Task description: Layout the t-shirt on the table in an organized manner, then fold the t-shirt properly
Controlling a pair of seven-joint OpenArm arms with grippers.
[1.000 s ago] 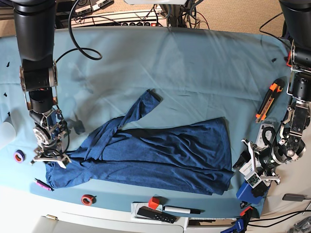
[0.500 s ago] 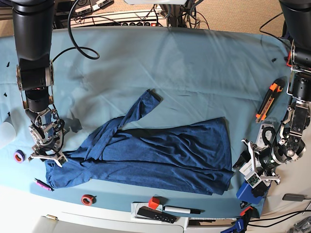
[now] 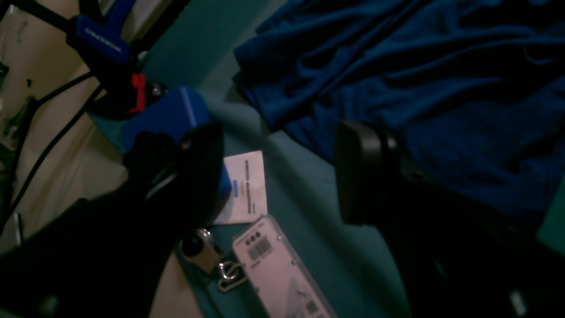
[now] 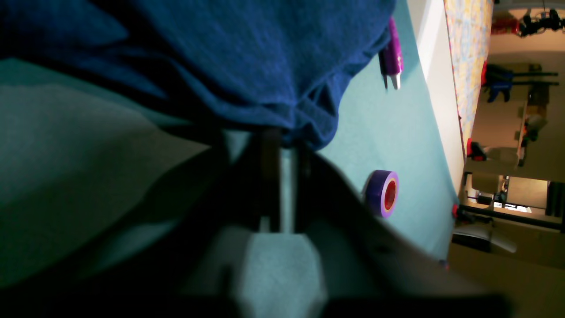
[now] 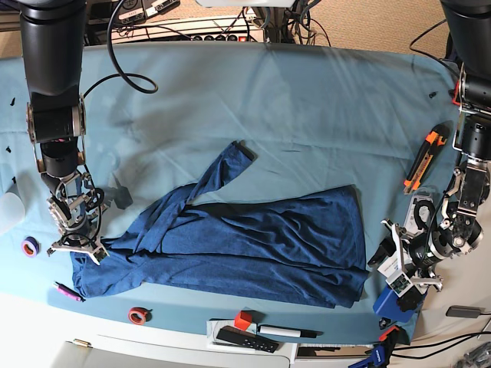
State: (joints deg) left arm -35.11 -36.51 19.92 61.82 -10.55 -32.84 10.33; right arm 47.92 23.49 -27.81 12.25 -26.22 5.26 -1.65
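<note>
No text can be read: print on the white paper label (image 3: 245,187), blue clamp (image 3: 102,42) and barcoded package (image 3: 282,269) is too blurred.

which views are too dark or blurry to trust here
Left wrist view: underexposed, the left gripper is a near-black silhouette and the t-shirt folds sink into shadow. Right wrist view: the right gripper is dark and out of focus up close; the purple tape roll stays readable. Base view: evenly lit and sharp.
</note>
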